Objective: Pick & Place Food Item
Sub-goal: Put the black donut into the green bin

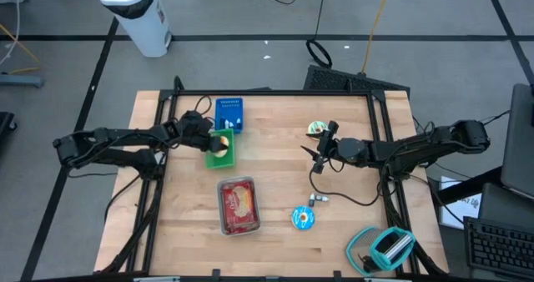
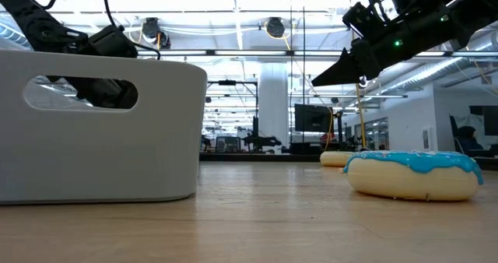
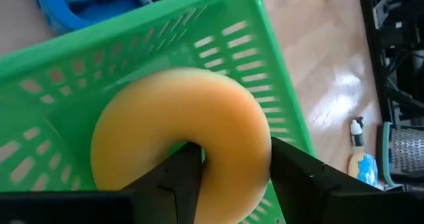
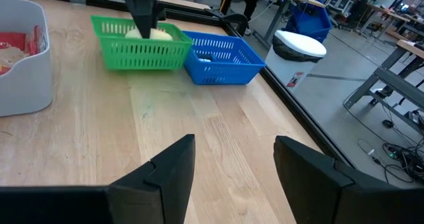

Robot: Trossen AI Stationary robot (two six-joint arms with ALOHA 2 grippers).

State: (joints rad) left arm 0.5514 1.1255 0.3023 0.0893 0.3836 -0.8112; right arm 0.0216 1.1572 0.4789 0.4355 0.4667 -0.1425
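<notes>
A yellow donut (image 3: 179,124) lies in the green basket (image 3: 265,65), which stands next to a blue basket (image 1: 229,115) at the table's far left. My left gripper (image 3: 235,164) is open over the green basket (image 1: 224,155). One finger is in the donut's hole and the other stands outside its ring. My right gripper (image 4: 232,158) hangs open above the table's right half (image 1: 321,153) with nothing between its fingers. My left gripper has the near part of the donut's ring (image 3: 232,144) between its two fingers, which slant down from the table's left. The ring looks round, not squeezed. I cannot tell whether the fingers touch it. The donut rests on the basket's floor.
A white bin (image 1: 239,205) with red packaged food stands at the table's near middle. A blue-iced donut (image 1: 302,218) and a small item (image 1: 319,199) lie to the bin's right. Another donut (image 1: 318,129) lies far right. A teal object (image 1: 388,247) sits at the near right corner.
</notes>
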